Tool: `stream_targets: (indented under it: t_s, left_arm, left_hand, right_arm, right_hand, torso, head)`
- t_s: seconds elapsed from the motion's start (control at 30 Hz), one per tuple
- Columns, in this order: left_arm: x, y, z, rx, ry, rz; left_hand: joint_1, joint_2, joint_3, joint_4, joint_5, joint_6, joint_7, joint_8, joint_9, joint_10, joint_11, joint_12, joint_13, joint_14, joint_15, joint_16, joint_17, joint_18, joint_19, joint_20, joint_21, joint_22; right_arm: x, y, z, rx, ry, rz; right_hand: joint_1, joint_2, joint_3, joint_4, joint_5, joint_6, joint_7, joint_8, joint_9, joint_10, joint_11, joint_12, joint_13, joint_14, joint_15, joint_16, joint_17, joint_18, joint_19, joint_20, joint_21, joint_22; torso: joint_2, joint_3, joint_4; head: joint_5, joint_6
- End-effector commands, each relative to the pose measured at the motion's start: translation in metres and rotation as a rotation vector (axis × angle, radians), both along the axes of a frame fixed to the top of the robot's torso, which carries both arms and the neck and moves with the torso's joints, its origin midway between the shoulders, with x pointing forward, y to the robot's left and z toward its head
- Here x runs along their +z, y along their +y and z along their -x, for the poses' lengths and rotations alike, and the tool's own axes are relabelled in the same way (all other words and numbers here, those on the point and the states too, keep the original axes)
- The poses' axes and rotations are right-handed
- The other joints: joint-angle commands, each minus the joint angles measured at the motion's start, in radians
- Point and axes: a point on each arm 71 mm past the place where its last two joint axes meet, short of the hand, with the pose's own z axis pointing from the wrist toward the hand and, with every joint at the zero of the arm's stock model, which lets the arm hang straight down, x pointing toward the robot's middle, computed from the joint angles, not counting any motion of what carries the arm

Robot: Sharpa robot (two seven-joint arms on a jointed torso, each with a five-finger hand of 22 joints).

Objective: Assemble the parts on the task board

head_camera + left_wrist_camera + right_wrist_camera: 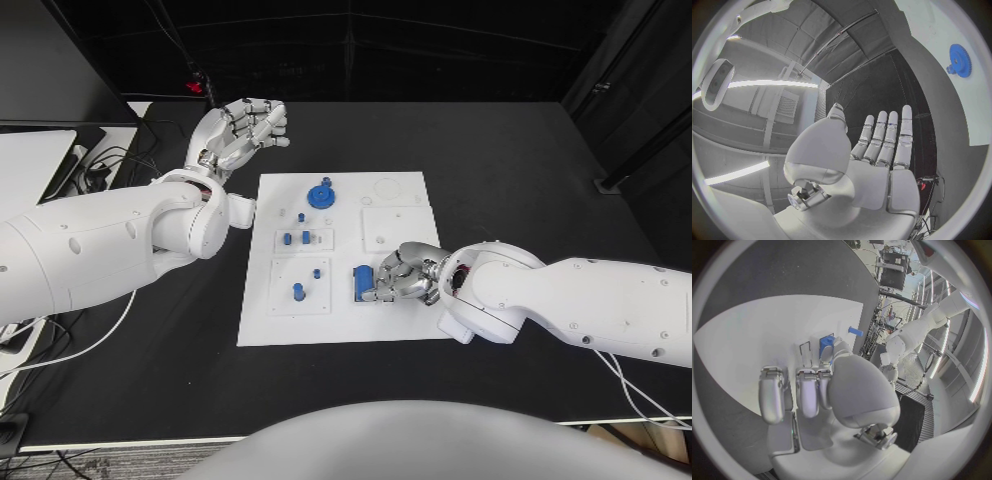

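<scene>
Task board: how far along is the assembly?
Early. Possibly done: blue gear sits at the task board far end. In hand: right hand is at a blue block; grip unclear. Left: small blue parts lie loose; left hand open, off-board.

right hand [400, 275] blocks part of the task board's [404, 320] right side.

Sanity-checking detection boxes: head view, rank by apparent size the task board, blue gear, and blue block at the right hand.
1. task board, by far the largest.
2. blue gear.
3. blue block, partly hidden by the right hand, so its rank against the gear is unsure.
</scene>
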Motion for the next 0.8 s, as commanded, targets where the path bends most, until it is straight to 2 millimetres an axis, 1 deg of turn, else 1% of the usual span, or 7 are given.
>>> stream_targets:
  t_s: [0.03,0.37,0.47,0.67,0.8]
  left_arm:
    - [0.0022,-0.0010,0.0001,-0.010,-0.015,0.009]
    - [0.0020,-0.0010,0.0001,-0.011,-0.014,0.009]
    - [0.0020,-0.0008,0.0001,-0.010,-0.014,0.009]
    - [0.0018,-0.0007,0.0000,-0.009,-0.012,0.008]
    - [0.0017,-0.0001,-0.0001,-0.008,-0.012,0.008]
  left_hand:
    - [-0.001,0.010,-0.006,0.002,0.002,-0.007,0.114,0.006,-0.001,-0.005,-0.002,0.005,-0.001,-0.007,0.000,0.005,-0.001,0.003,0.007,0.002,0.007,-0.001]
    - [-0.001,0.011,-0.007,0.002,0.003,-0.007,0.114,0.006,-0.001,-0.005,-0.002,0.005,-0.001,-0.007,0.000,0.005,-0.002,0.003,0.007,0.002,0.007,-0.002]
    - [-0.001,0.011,-0.007,0.002,0.003,-0.007,0.114,0.006,-0.001,-0.005,-0.002,0.005,-0.001,-0.007,0.000,0.005,-0.002,0.003,0.007,0.002,0.007,-0.002]
    - [0.000,0.011,-0.007,0.002,0.004,-0.008,0.113,0.006,-0.001,-0.005,-0.002,0.006,-0.001,-0.007,0.000,0.006,-0.002,0.003,0.007,0.002,0.007,-0.002]
    - [0.000,0.011,-0.007,0.002,0.004,-0.008,0.113,0.006,-0.001,-0.005,-0.002,0.006,-0.001,-0.007,0.000,0.006,-0.002,0.003,0.007,0.002,0.007,-0.002]
  right_arm:
    - [0.0005,0.0004,-0.0011,0.006,-0.003,0.008]
    - [0.0000,0.0006,-0.0014,0.012,-0.002,0.008]
    - [0.0001,0.0004,-0.0013,0.013,-0.003,0.007]
    - [0.0015,-0.0001,-0.0005,0.017,-0.015,-0.007]
    - [0.0068,-0.0050,-0.0003,-0.007,-0.060,-0.063]
  right_hand:
    - [0.022,0.005,0.009,-0.001,0.006,-0.005,-0.005,-0.006,0.001,0.106,-0.007,-0.007,0.256,0.102,-0.007,0.002,0.263,-0.007,0.104,-0.007,0.003,0.263]
    - [0.051,-0.009,0.021,-0.017,0.008,-0.004,-0.004,-0.017,0.006,0.106,-0.006,-0.007,0.256,0.102,-0.007,0.002,0.263,-0.007,0.104,-0.008,0.003,0.263]
    - [0.062,-0.016,0.026,-0.024,0.007,-0.003,-0.003,-0.021,0.007,0.106,-0.006,-0.007,0.256,0.102,-0.006,0.002,0.263,-0.007,0.104,-0.008,0.003,0.263]
    - [0.070,-0.043,0.024,-0.034,-0.006,-0.001,0.001,-0.028,0.011,0.106,-0.003,-0.007,0.256,0.102,-0.005,0.002,0.263,-0.007,0.104,-0.007,0.003,0.263]
    - [0.048,-0.066,0.010,-0.023,-0.013,-0.003,0.006,-0.038,0.012,0.106,0.002,-0.007,0.256,0.102,-0.002,0.002,0.263,-0.007,0.104,-0.004,0.003,0.263]
  torso:
    - [0.000,-0.0003,-0.0007]
    - [0.000,-0.0001,-0.0002]
    - [0.000,-0.0004,-0.0004]
    - [0.000,-0.0002,-0.0001]
    - [-0.001,0.0002,-0.0009]
  head:
    - [-0.001,0.000]
    - [-0.004,0.000]
    - [-0.004,0.000]
    - [-0.004,0.000]
    - [-0.004,0.000]
